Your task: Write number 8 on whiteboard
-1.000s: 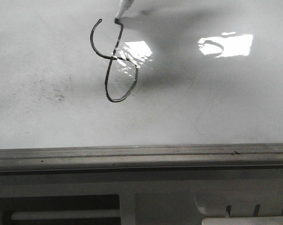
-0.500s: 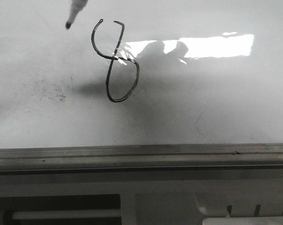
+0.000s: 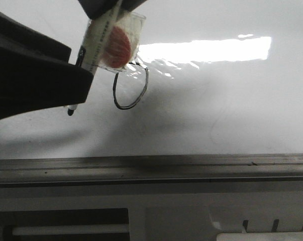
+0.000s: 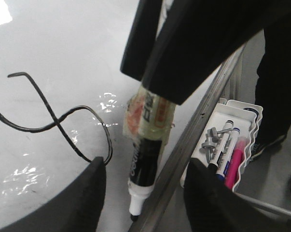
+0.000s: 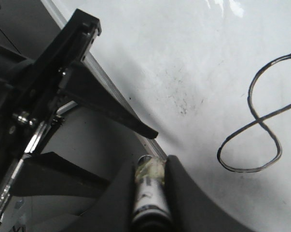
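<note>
Whiteboard [image 3: 231, 115] w/ glare, number 8 [image 3: 131, 93] partly hidden; right gripper [image 5: 150, 193] clamped on marker [image 3: 93, 50], left gripper also visible.

Front camera looks forward over whiteboard [image 3: 231, 110]; both my wrist cameras sit close, sharing the number 8 [image 5: 254, 130].

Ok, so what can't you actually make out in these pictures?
- Front view: the number 8 has its top loop hidden behind the taped marker pen and a dark arm.
- Left wrist view: the 8's far side is cut off by the picture edge.
- Right wrist view: the 8 runs off the edge.
- Any view: whether the pen tip touches the whiteboard.
</note>
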You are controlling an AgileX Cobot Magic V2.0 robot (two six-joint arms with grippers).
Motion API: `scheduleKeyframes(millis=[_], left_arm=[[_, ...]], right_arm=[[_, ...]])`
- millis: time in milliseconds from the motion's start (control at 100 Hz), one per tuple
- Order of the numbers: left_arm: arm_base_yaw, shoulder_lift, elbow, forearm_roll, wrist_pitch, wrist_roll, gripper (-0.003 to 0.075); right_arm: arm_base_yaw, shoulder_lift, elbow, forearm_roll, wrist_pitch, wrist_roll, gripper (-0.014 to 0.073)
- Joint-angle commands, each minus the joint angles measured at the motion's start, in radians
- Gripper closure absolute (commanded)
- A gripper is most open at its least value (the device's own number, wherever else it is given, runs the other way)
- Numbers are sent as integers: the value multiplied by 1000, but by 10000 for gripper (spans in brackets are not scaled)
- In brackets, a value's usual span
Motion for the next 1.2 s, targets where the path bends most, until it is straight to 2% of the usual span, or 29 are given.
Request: scheduleKeyframes(millis=[0, 90, 140, 190, 320, 410, 480, 560, 610, 650, 790, 930, 1050, 1190], left_arm=[[-8, 7, -31, -12, -85, -8, 373], [-8, 15, -31, -13, -92, -8, 381], [-8, 15, -31, -21, -97, -8, 420], [-8, 15, -31, -21, -101, -8, 492], [-8, 15, -31, -21, -104, -8, 744], [-8, 15, -31, -21, -106, -8, 741], [-8, 15, -31, -21, -106, -8, 741], [-8, 15, -31, -21, -106, -8, 741], [-8, 14, -31, -33, -98, -8, 741], [-6, 14, -31, -70, -88, -8, 741], [54, 14, -33, -318, -30, -8, 741], [174, 14, -33, -594, 15, -8, 741], [249, 14, -33, -644, 60, -8, 741], [260, 14, -33, -684, 58, -8, 741]], right_arm=[[0, -21, -26, 26, -81, -6, 657], [0, -21, -26, 34, -81, -6, 657], [0, -21, -26, 34, -79, -6, 657], [0, -21, -26, 34, -77, -6, 657], [0, -21, -26, 35, -75, -6, 656], [0, -21, -26, 35, -75, -8, 604], [0, -21, -26, 35, -75, -9, 460], [-2, -21, -26, 35, -78, -6, 224], [-2, -21, -26, 35, -78, -6, 132], [-2, -21, -26, 35, -78, -6, 99], [-2, -21, -26, 38, -81, -4, 128], [-2, -21, -26, 45, -83, -2, 160], [-2, -21, -26, 66, -83, -2, 167], [-2, -21, -26, 65, -83, -2, 167]])
